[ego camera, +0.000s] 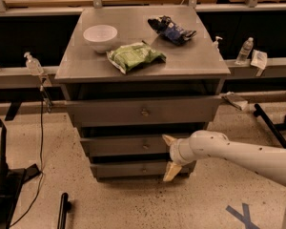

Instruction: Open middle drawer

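The grey cabinet (71,70) has three drawers. The middle drawer (114,146) is the second one, with a flat front and a small round knob (145,146) at its centre. It looks shut or nearly shut. My gripper (170,155) is on the end of the white arm (238,154), which reaches in from the right. It is open and holds nothing. It sits in front of the drawer fronts, just right of the knob. The upper fingertip (168,140) is level with the middle drawer. The lower fingertip (171,171) is level with the lowest drawer (128,169).
On the cabinet top lie a white bowl (100,35), a green chip bag (136,56) and a dark blue bag (172,30). The top drawer (109,112) sticks out a little. Bottles (244,50) stand on side rails. A black stand (2,185) and cables are at the lower left.
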### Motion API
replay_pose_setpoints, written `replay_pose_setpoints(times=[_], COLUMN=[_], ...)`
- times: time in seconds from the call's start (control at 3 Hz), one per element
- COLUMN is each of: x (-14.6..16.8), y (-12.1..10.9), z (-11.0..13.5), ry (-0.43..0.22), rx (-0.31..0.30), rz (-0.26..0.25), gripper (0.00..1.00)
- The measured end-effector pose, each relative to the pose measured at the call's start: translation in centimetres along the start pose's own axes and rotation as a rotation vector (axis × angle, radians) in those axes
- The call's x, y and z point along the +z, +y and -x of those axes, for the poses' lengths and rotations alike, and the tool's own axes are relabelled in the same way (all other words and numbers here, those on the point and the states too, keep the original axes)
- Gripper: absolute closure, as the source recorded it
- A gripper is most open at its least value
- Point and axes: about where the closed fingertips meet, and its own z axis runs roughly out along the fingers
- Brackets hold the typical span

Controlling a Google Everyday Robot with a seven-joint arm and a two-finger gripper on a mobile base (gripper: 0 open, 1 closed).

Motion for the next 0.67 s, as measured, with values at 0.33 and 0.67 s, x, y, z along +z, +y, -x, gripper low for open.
replay_pose_setpoints(times=[0.33, 0.67], x=[1.7, 2.9], y=[-1.4, -3.4], z=[-2.3, -4.0], ry=[-0.001, 0.002], rx=[-0.059, -0.093], rz=[-0.025, -0.048], gripper=[0.0, 0.0])
